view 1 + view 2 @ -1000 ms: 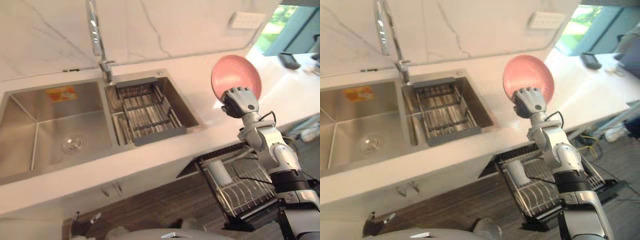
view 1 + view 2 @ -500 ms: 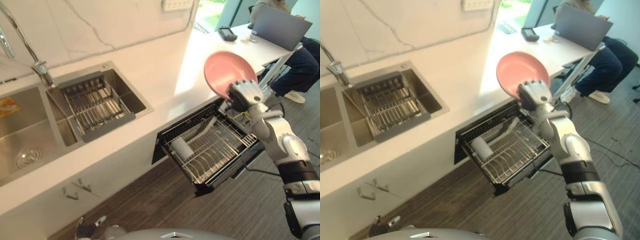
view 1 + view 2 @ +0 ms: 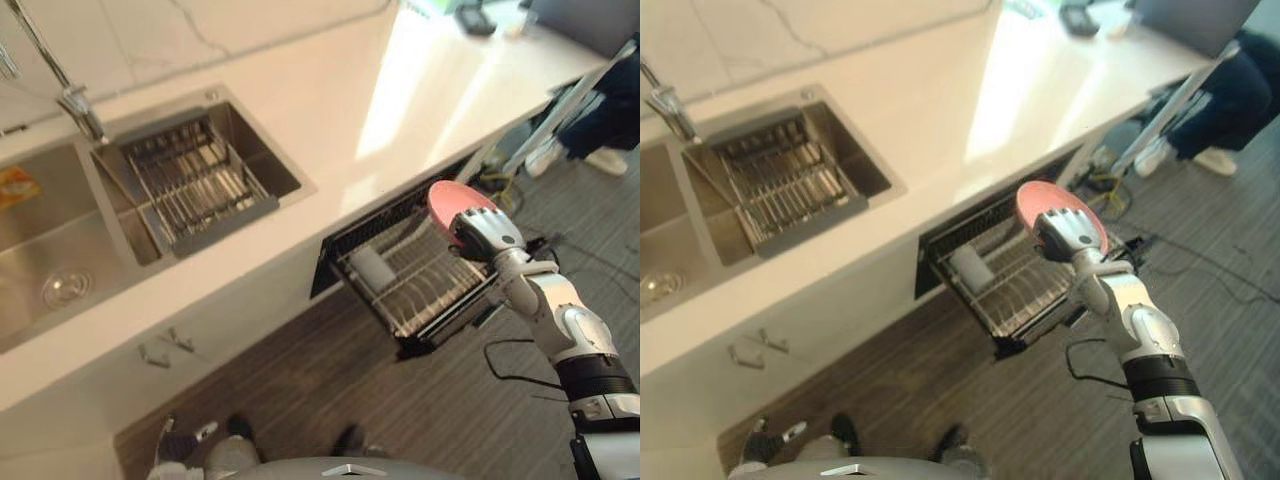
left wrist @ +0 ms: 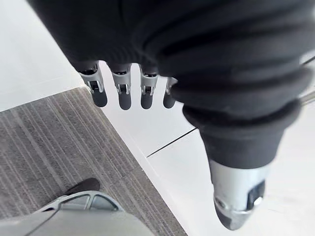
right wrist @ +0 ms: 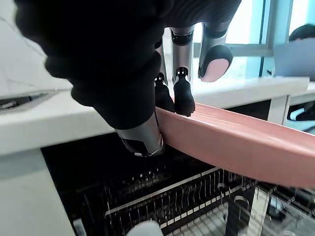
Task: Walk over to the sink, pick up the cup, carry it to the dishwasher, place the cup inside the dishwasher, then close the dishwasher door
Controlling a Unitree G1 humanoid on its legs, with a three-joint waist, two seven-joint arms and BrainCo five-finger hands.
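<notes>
Step in hand: placing into the dishwasher (image 3: 336,258). The task says cup, but the right robot hand (image 3: 482,230) carries a pink plate (image 3: 448,198), so it is logged as a plate. The plate is in the air over the right end of the pulled-out rack (image 3: 415,292), just below the edge of the desk (image 3: 330,120). Whether it touches the wires I cannot tell; the right wrist view suggests a gap. Grip, from the right wrist view: fingers (image 5: 183,96) lie on the plate's upper face and the thumb (image 5: 142,138) sits beneath, so the rim is pinched. The plate is tilted, not flat. The right arm reaches forward and down, with the back of the hand towards the head camera. A pale cylinder (image 3: 372,268), possibly a cup, lies on its side at the rack's left end, apart from the plate. The sink (image 3: 70,250) is well apart, on the robot's left. The left robot hand (image 4: 147,93) hangs with fingers straight and slack, holding nothing, above the floor (image 4: 49,142). Judgement for the next move: lower the plate, turn its edge in between the wires clear of the cylinder, then let go. The hand must come out before the dishwasher can be pushed shut. Risk: the rim could knock the desk edge on the way down.
</notes>
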